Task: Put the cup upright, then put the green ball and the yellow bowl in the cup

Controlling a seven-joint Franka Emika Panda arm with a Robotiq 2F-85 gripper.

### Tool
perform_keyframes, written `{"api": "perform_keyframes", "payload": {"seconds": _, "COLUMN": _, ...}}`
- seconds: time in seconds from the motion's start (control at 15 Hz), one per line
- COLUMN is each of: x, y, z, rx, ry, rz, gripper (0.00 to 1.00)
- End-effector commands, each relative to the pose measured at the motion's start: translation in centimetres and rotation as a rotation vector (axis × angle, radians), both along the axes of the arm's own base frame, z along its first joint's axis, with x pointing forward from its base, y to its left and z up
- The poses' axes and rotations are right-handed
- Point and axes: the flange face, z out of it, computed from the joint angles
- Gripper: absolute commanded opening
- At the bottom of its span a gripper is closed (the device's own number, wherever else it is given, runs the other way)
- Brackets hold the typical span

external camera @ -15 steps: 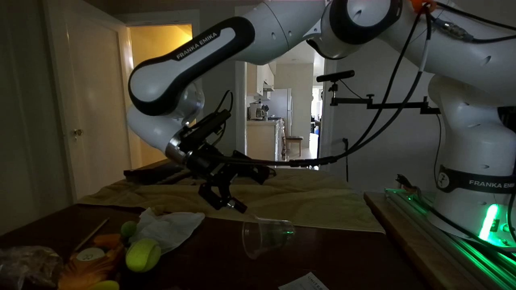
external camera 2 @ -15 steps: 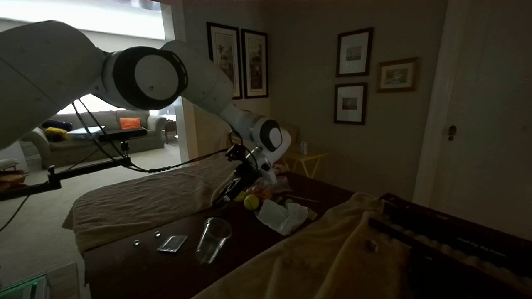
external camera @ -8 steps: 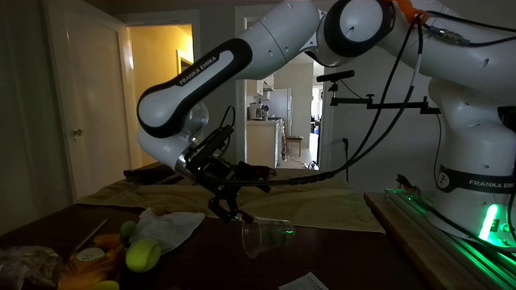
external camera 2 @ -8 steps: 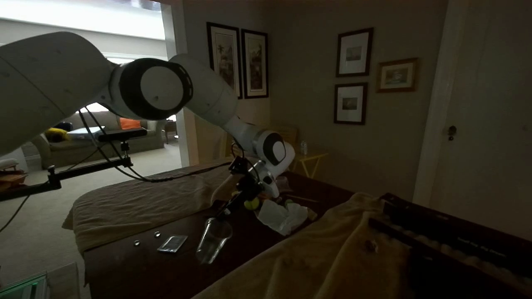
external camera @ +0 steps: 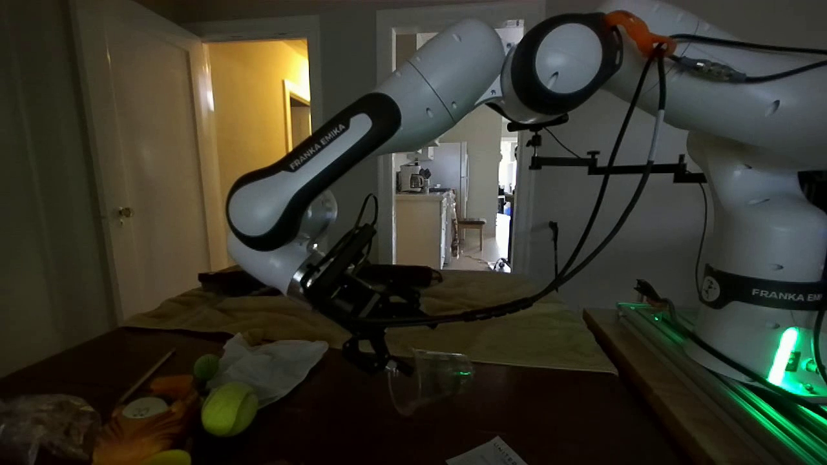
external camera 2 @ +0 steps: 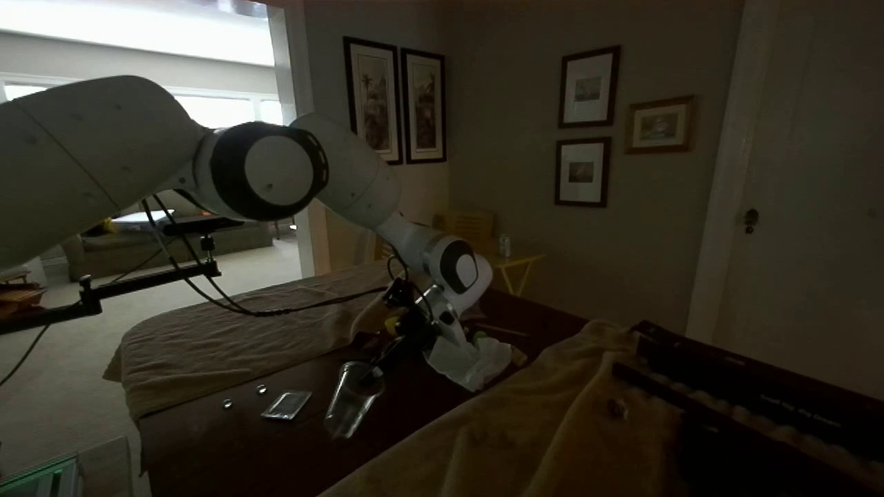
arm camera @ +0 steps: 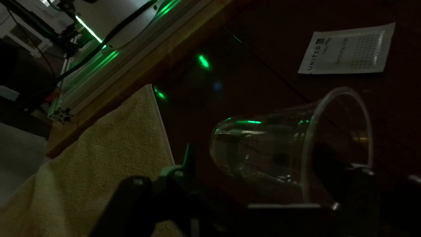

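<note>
The cup (external camera: 446, 381) lies on its side on the dark table in both exterior views; it is see-through, and in the wrist view the cup (arm camera: 263, 144) has its mouth to the right. My gripper (arm camera: 253, 149) stands open over it, jaws wide apart. One of its fingers (arm camera: 332, 171) is at the mouth, perhaps slightly inside; contact cannot be made out. The opposite finger (arm camera: 189, 159) is left of the base, outside the cup. By the white cloth rests the green ball (external camera: 206, 367), small and plain. I can make out no yellow bowl.
A larger yellow-green tennis ball (external camera: 229, 410) sits beside an orange object (external camera: 142, 420) and a crinkled plastic bag (external camera: 48, 423). White cloth (external camera: 274, 368) lies behind. A flat packet (arm camera: 348, 51) is near the cup; a tan towel (arm camera: 131, 144) covers part of the table.
The arm has come down, and the gripper has lowered and advanced from above and behind the cup's mouth to the mouth itself. The cup stays where it was.
</note>
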Motion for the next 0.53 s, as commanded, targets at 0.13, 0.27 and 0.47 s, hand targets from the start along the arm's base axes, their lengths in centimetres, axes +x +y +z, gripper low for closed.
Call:
{"api": "perform_keyframes", "payload": {"seconds": 0.13, "x": 0.78, "y": -0.57, "z": 0.3, "rx": -0.059, "ry": 0.0, "rz": -0.025, "gripper": 0.44}}
{"api": "perform_keyframes", "payload": {"seconds": 0.27, "x": 0.8, "y": -0.57, "z": 0.28, "rx": -0.065, "ry": 0.001, "rz": -0.026, "gripper": 0.3}}
{"api": "perform_keyframes", "payload": {"seconds": 0.47, "x": 0.81, "y": -0.44, "z": 0.26, "rx": -0.071, "ry": 0.001, "rz": -0.028, "gripper": 0.08}}
